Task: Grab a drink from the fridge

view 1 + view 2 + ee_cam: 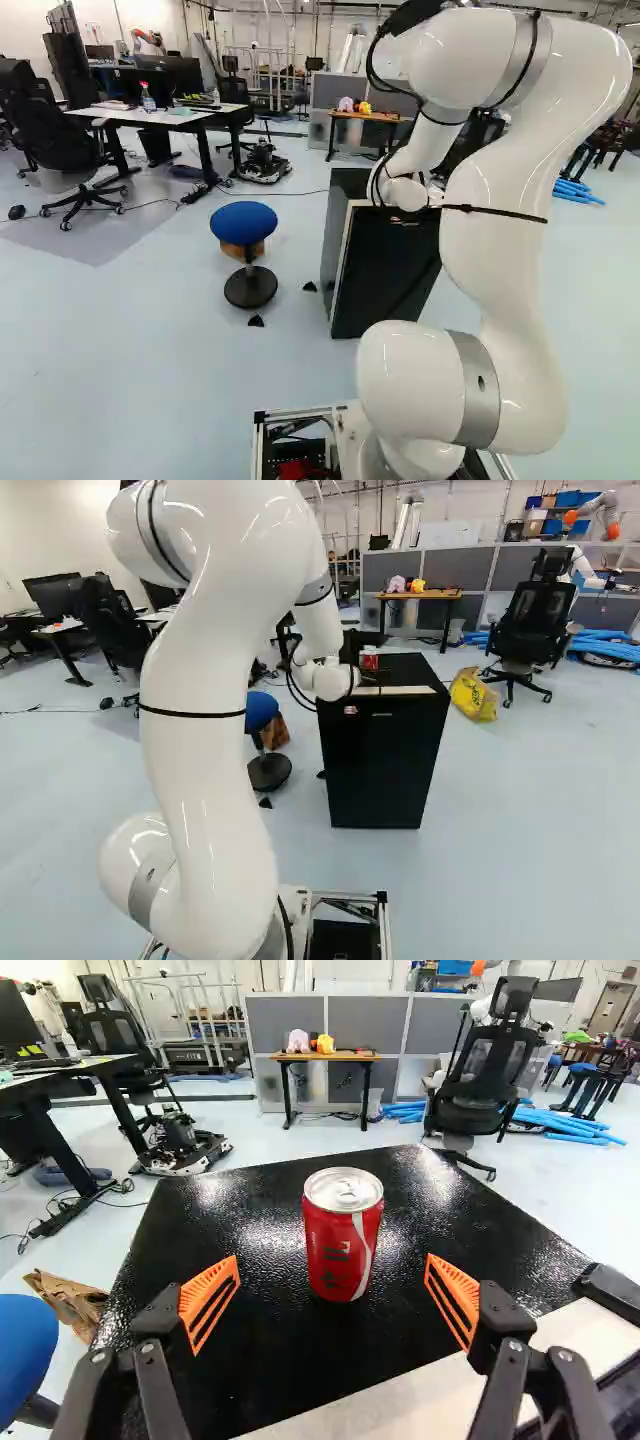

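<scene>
Tool above black fridge, fingers apart, hard to make out in right base view. Red soda can upright on fridge, ahead of tool, untouched; hidden in left base view. Blue stool beside fridge, cut off in wrist view.

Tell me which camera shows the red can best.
The wrist view: the red can is large, whole. The right base view shows it small atop the fridge; I can't find it in the left base view.
</scene>
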Robot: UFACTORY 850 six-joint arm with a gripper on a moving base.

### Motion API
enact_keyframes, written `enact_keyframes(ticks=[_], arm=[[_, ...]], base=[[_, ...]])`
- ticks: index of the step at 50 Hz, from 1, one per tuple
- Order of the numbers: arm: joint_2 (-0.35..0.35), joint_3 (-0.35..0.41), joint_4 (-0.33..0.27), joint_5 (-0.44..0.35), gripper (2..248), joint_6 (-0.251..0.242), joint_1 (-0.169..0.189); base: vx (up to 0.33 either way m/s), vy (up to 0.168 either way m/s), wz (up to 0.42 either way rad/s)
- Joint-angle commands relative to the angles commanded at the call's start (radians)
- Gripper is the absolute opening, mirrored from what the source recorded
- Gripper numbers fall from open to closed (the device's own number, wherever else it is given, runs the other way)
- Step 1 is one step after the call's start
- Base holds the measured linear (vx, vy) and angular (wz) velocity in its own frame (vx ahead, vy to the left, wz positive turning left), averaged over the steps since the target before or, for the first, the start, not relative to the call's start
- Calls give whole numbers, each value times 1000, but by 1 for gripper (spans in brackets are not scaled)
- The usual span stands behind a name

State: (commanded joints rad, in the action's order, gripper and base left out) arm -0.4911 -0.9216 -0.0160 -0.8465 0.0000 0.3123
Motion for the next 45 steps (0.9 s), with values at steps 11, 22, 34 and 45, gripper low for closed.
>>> enact_keyframes(ticks=[11, 22, 34, 45], arm=[[-20, -26, 0, 0, 247, 0, 2], [-42, -55, 0, 0, 247, 0, 7], [-63, -83, 0, 0, 247, 0, 15], [-70, -93, 0, 0, 247, 0, 17]], base=[[0, 0, 0], [0, 0, 0], [0, 0, 0], [0, 0, 0]])
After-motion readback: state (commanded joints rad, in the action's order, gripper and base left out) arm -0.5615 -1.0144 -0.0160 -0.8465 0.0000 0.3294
